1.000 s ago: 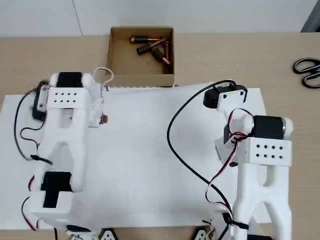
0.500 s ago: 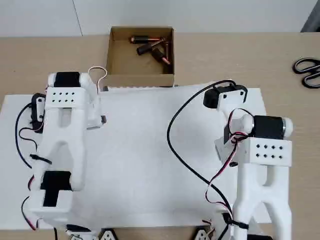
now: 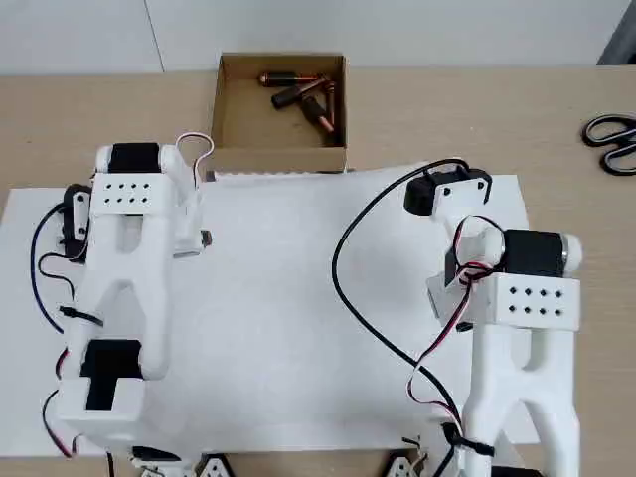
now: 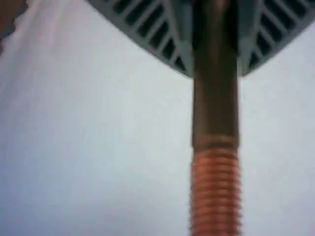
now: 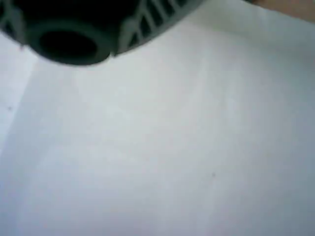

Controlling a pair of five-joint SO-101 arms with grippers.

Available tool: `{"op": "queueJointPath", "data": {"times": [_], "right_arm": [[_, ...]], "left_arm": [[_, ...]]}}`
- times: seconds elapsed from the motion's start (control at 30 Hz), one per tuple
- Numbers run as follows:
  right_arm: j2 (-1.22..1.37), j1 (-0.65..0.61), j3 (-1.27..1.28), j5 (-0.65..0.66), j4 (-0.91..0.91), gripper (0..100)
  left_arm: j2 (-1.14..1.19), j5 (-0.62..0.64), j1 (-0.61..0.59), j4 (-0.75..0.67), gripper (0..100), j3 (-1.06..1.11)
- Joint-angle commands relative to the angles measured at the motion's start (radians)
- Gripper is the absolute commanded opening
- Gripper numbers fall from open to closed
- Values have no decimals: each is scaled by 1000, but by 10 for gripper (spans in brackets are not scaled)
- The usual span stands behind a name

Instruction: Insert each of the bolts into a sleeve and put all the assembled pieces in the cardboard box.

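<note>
My left gripper (image 4: 215, 46) is shut on a copper bolt (image 4: 215, 147), whose threaded end sticks out past the grey ribbed fingers (image 4: 147, 29) over the white mat. In the high view this gripper (image 3: 202, 238) hangs at the mat's left side, just in front of the cardboard box (image 3: 231, 109). The box holds several copper-and-black assembled pieces (image 3: 303, 91). My right gripper (image 5: 74, 27) grips a black sleeve (image 5: 69, 60), seen end-on with its bore open, low over the mat. In the high view the right arm (image 3: 522, 298) stands at the mat's right side with its gripper hidden underneath.
A white mat (image 3: 298, 328) covers the wooden table between the arms. Black scissors (image 3: 611, 134) lie at the far right edge. A black cable (image 3: 343, 248) loops across the mat beside the right arm.
The left arm has swung a little to the left and back with the bolt. The right arm has stayed still.
</note>
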Motion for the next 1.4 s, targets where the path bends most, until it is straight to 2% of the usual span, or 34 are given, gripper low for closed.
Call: {"op": "queueJointPath", "data": {"times": [0.0,0.17,0.4,0.5,0.7,0.83,0.93,1.2,1.37], "right_arm": [[-28,10,-5,-6,12,3],[-28,10,-5,-6,13,3],[-28,10,-5,-6,13,3],[-28,12,-5,-6,13,3],[-28,12,-5,-6,13,3],[-28,12,-5,-6,13,3],[-28,12,-5,-6,12,3],[-28,12,-3,-6,13,3],[-28,12,-3,-6,15,3]], "left_arm": [[-15,-124,-5,2,115,-28],[-15,-163,-5,3,298,-28],[-12,-187,-2,8,324,-28],[-15,-356,3,11,324,-28],[-17,-842,-5,18,325,-28],[-14,-1086,11,64,324,-28],[-8,-1204,14,118,324,-28],[-8,-1372,-14,146,325,-27],[-17,-1666,-78,146,324,-30]]}}
